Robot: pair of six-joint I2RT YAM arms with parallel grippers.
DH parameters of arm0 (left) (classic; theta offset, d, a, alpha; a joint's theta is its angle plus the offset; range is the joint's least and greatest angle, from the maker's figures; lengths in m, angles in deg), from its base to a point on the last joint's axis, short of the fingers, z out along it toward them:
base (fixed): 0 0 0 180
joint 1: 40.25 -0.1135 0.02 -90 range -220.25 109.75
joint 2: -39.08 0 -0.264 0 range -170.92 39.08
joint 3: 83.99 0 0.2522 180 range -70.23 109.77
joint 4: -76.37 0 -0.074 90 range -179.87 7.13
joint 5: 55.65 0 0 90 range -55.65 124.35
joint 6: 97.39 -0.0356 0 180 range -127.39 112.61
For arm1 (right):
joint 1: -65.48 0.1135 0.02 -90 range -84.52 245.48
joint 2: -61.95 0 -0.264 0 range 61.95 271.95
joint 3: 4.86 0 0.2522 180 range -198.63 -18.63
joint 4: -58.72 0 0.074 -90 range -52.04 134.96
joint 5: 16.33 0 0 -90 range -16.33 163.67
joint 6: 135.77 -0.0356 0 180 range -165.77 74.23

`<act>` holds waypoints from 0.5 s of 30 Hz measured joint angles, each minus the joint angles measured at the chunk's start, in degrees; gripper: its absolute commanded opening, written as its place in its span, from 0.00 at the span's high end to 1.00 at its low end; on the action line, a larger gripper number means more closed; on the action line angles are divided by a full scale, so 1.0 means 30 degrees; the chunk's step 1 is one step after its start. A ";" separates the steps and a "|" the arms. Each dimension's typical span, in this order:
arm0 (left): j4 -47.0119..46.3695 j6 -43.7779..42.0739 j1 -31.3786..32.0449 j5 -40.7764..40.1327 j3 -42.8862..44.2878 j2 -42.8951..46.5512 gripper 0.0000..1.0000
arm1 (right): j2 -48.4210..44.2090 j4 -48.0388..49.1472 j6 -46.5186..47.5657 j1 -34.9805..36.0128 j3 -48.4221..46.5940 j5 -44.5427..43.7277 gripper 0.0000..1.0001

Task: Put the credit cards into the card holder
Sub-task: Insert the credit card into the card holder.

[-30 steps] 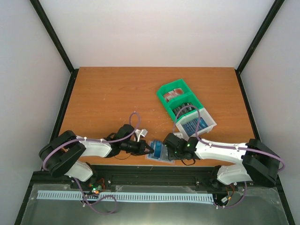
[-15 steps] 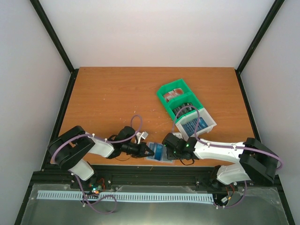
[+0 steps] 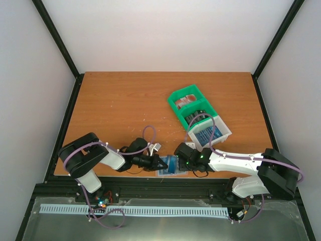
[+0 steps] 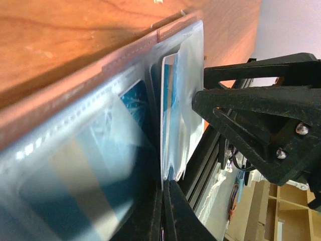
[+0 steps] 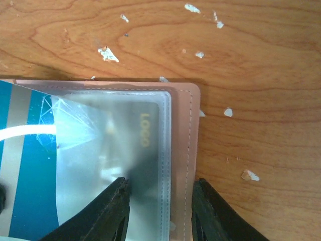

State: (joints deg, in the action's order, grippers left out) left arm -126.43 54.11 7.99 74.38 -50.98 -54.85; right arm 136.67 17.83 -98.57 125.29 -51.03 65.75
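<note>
At the table's near edge, the left gripper point(image 3: 162, 164), apparently pinching 1 blue credit card point(image 4: 170, 90), has pushed right into the open card holder point(image 3: 171, 165), which the right gripper point(image 3: 179, 161) steadies with spread fingers; the card is still mostly outside the sleeve

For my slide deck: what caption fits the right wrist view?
Right gripper poised, fingers apart, over the open card holder, a dark card in its clear sleeve.
</note>
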 measured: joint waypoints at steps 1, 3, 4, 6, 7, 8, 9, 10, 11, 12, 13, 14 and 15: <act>-0.0219 0.0204 0.0153 -0.0124 0.0000 -0.0175 0.99 | -0.0022 0.0015 -0.0058 0.0000 0.0029 0.0000 0.65; -0.0532 0.0525 0.0299 -0.0335 -0.0007 -0.0306 0.99 | -0.0095 0.0073 -0.0138 0.0000 0.0102 0.0015 0.65; -0.0699 0.0721 0.0335 -0.0437 -0.0007 -0.0321 1.00 | -0.0160 0.0131 -0.0189 0.0000 0.0168 0.0029 0.65; -0.1086 0.1086 0.0423 -0.0787 -0.0015 -0.0350 0.99 | -0.0219 0.0211 -0.0240 0.0000 0.0240 0.0058 0.65; -0.1275 0.1282 0.0474 -0.0969 -0.0015 -0.0364 0.99 | -0.0255 0.0248 -0.0284 0.0000 0.0270 0.0058 0.65; -0.1472 0.1450 0.0532 -0.1202 -0.0036 -0.0364 0.99 | -0.0277 0.0277 -0.0299 0.0000 0.0291 0.0058 0.65; -0.1596 0.1603 0.0583 -0.1435 -0.0058 -0.0364 0.99 | -0.0291 0.0306 -0.0342 0.0000 0.0321 0.0058 0.66; -0.1778 0.1778 0.0648 -0.1712 -0.0124 -0.0364 0.99 | -0.0299 0.0342 -0.0372 0.0000 0.0342 0.0066 0.66; -0.1945 0.1982 0.0721 -0.2004 -0.0226 -0.0350 0.99 | -0.0313 0.0364 -0.0408 0.0000 0.0357 0.0073 0.66; -0.2069 0.2164 0.0794 -0.2215 -0.0335 -0.0328 0.99 | -0.0321 0.0379 -0.0423 0.0000 0.0364 0.0087 0.67; -0.2171 0.2310 0.0838 -0.2419 -0.0437 -0.0313 0.99 | -0.0321 0.0415 -0.0430 0.0000 0.0379 0.0131 0.68; -0.2310 0.2470 0.0882 -0.2616 -0.0554 -0.0291 0.99 | -0.0321 0.0466 -0.0444 0.0000 0.0401 0.0168 0.68; -0.2412 0.2616 0.0911 -0.2769 -0.0641 -0.0277 0.99 | -0.0321 0.0554 -0.0466 0.0000 0.0437 0.0219 0.69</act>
State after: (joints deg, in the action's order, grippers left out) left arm -133.66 61.95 10.73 66.07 -52.91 -55.68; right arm 135.71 19.49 -99.97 125.29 -49.72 66.40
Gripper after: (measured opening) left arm 0.025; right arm 0.328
